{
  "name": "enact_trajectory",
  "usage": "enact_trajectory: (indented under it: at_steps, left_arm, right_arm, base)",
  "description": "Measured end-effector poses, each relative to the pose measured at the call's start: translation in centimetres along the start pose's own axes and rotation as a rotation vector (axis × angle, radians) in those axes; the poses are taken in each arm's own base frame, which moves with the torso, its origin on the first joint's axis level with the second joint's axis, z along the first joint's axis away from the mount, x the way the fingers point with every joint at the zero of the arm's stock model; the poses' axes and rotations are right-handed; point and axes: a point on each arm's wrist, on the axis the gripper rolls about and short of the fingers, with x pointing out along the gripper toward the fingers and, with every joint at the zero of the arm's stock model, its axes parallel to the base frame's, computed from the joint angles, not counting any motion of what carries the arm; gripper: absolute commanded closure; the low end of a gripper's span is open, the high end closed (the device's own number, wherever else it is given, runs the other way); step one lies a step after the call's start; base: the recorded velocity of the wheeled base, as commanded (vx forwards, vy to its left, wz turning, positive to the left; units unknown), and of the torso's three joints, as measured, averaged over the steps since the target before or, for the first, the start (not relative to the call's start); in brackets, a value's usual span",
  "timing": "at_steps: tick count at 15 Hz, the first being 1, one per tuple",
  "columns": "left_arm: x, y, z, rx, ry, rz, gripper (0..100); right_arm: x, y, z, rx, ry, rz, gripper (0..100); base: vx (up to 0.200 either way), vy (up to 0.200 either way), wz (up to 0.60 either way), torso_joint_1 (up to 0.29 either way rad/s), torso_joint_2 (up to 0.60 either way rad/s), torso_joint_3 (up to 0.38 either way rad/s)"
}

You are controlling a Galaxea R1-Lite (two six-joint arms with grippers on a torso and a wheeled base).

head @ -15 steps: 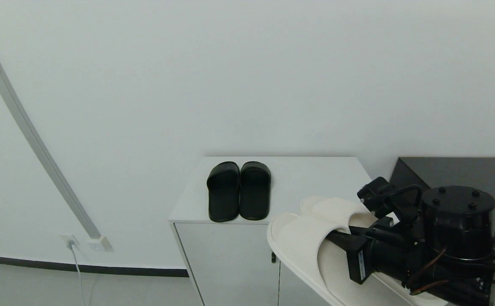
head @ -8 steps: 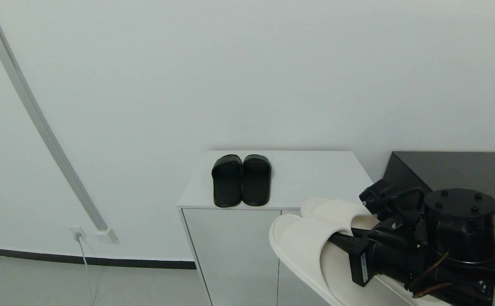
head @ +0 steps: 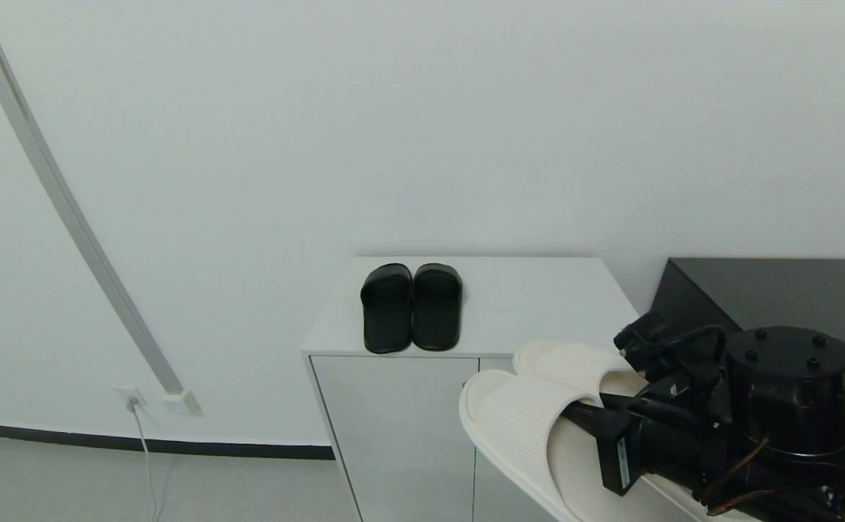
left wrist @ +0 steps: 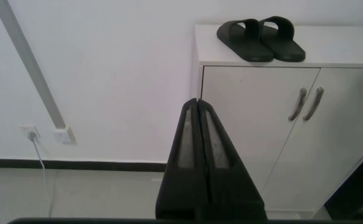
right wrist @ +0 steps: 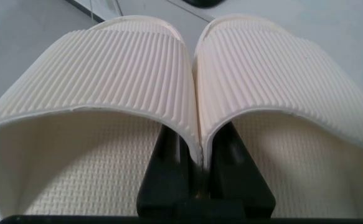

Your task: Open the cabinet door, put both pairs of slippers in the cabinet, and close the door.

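We hold the white slippers [head: 531, 420] in the right gripper [right wrist: 198, 155], its fingers pinching the two inner strap walls together
The ribbed cream pair hangs side by side before the cabinet [head: 531, 304], doors [head: 400, 435] shut; the black slippers [head: 411, 307] sit paired at its top's front edge, bare surface to their right; our left gripper [left wrist: 197, 109] has fingers pressed together

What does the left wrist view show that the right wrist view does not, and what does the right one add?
Left wrist view: the cabinet, both doors closed, with the black slippers on top, a wall socket, and the empty left tool shut.
Right wrist view: the white slippers side by side, their adjoining strap edges pinched by the right tool.
Both: a shut tool in the foreground and pale floor beyond.
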Motion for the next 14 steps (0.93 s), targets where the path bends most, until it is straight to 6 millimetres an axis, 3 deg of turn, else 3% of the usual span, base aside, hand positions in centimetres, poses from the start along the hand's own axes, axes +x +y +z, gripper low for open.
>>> enact_trajectory:
  at_steps: [5, 6, 14]
  left_arm:
    - [0.00, 0.00, 0.00, -0.001, 0.000, -0.001, 100]
    - [0.00, -0.01, 0.00, -0.001, 0.000, -0.002, 0]
    - [0.00, 0.00, 0.00, 0.001, 0.000, -0.001, 0]
  right_arm:
    - [-0.07, -0.04, -0.21, 0.000, 0.008, 0.000, 100]
    - [-0.06, -0.04, -0.21, 0.001, 0.008, 0.002, 100]
    - [-0.07, -0.05, -0.46, 0.001, 0.017, 0.001, 100]
  base:
    - [0.000, 0.000, 0.00, -0.154, 0.35, 0.198]
    - [0.000, 0.000, 0.00, -0.163, 0.38, 0.217]
    - [0.000, 0.000, 0.00, -0.206, 0.49, 0.277]
